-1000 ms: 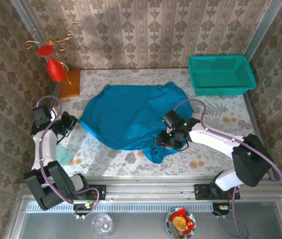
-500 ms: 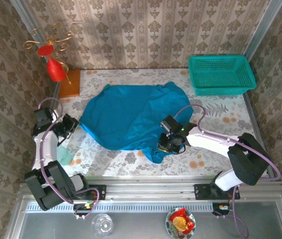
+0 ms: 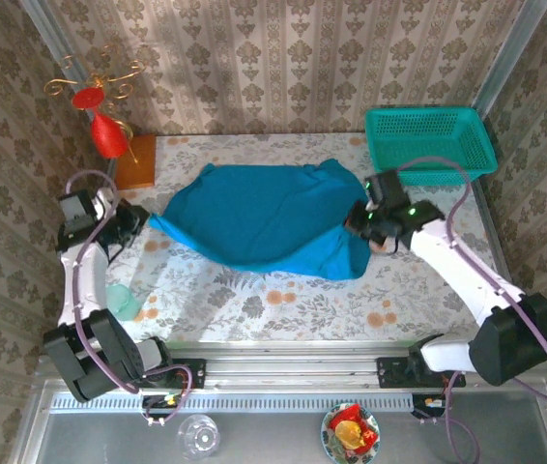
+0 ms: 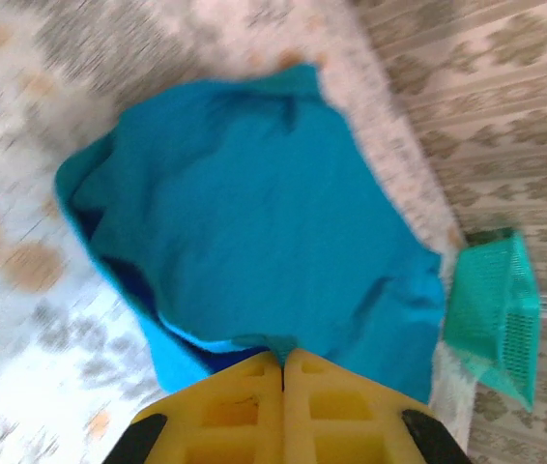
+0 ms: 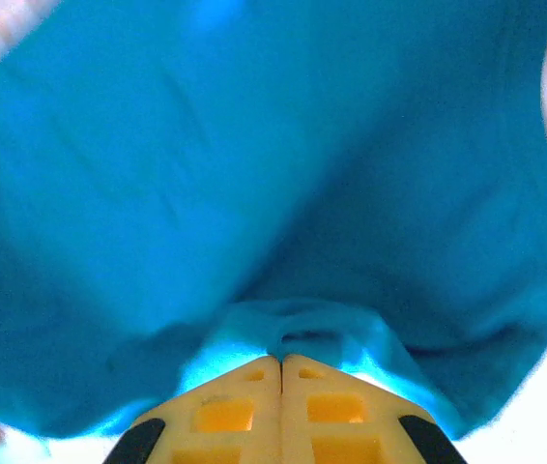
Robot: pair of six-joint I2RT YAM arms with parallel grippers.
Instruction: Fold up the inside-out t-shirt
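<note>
Across table (image 3: 254,302): t-shirt (image 3: 254,217) lay spread; left gripper (image 3: 148,220) clamped its left edge, right gripper (image 3: 356,224) its right edge, near basket (image 3: 433,175).

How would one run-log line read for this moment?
left gripper: shut on t-shirt | right gripper: shut on t-shirt | t-shirt: spread between them, unfolded

Open tabletop (image 3: 254,304) nearside; basket (image 3: 428,174) far right

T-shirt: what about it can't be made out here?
- Top external: the t-shirt collar and sleeves, lost in its own folds; seams too small.
- Right wrist: which part the right gripper pinches; too close, blurred.
- Left wrist: cloth edge at the left gripper, motion-blurred.
</note>
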